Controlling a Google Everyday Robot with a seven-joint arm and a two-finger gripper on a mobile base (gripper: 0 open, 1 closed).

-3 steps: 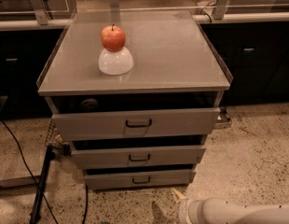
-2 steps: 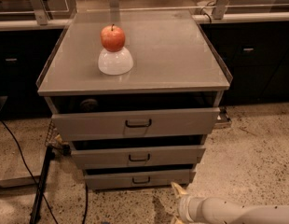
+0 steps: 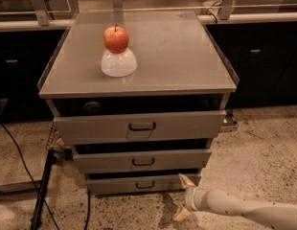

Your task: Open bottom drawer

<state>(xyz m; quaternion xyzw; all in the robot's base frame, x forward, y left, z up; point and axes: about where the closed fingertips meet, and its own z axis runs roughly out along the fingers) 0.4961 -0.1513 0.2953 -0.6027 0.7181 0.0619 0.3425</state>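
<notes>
**Bottom drawer: gripper low at right, handle not yet taken**

Bottom drawer sat lowest of three in the grey cabinet, just above the floor. Its front was the narrowest, with a small dark loop handle at centre. The front looked nearly shut and showed only a thin dark gap above it.

Gripper was down at floor level, at the right end of the bottom drawer's front and well right of the handle. Its fingers were spread wide, one tip up by the drawer's right corner and one down near the floor, and held nothing. Could not tell whether the upper tip touched the front.

Handling, judged: a stiff metal drawer on slides. It was probably light if empty, but could bind if pulled off-centre. The smooth front offered no purchase. The loop at centre was the only sound hold; hook or pinch it and pull straight out. The loop was small, so alignment would need care.

Also noted: an apple on a white bowl, on the tabletop.
</notes>
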